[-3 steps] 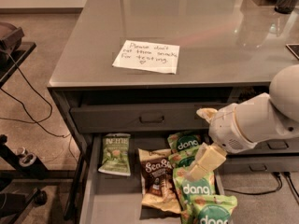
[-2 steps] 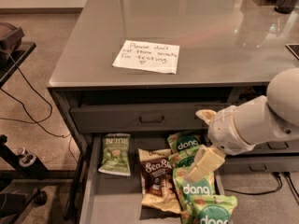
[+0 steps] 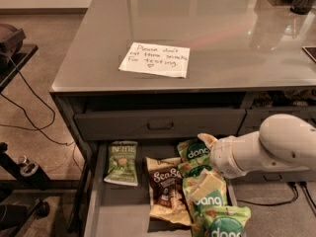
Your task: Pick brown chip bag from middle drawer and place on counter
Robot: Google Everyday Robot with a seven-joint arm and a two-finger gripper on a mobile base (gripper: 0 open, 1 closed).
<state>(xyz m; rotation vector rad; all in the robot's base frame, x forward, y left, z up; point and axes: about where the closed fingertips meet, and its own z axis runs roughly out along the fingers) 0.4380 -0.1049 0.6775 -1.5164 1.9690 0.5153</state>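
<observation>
Camera view: lower and a little further left than a second ago for the cream-coloured two-finger gripper [image 3: 198, 166], brought down on the white rounded arm [image 3: 276, 144] from the height of the upper drawer front to just above the snacks; no shift among the bags; fingers spread apart and clamped on nothing, one raised toward the back of the pile, the other low over the green "dang" snack bags [image 3: 211, 201], probably held wide so as to take a packet between them; hovering just right of the small dark-brown chip bag with cream edges and white lettering [image 3: 167, 189], not on it yet; flat and face up in the pulled-out shallow dark-grey metal middle drawer [image 3: 121, 209] for that bag, right edge against the green ones, overlap hard to tell, so likely calling for a reach further left to avoid the wrong packet; to the left and apart, a green bag with pale lettering [image 3: 122, 162]; above, the wide dark-grey drawer with a slot handle [image 3: 160, 125], shut and so leaving the way down free; on top, the large glossy grey counter [image 3: 222, 38], with a white handwritten paper note [image 3: 154, 59] near its front edge; better to set down beside that note than on it
</observation>
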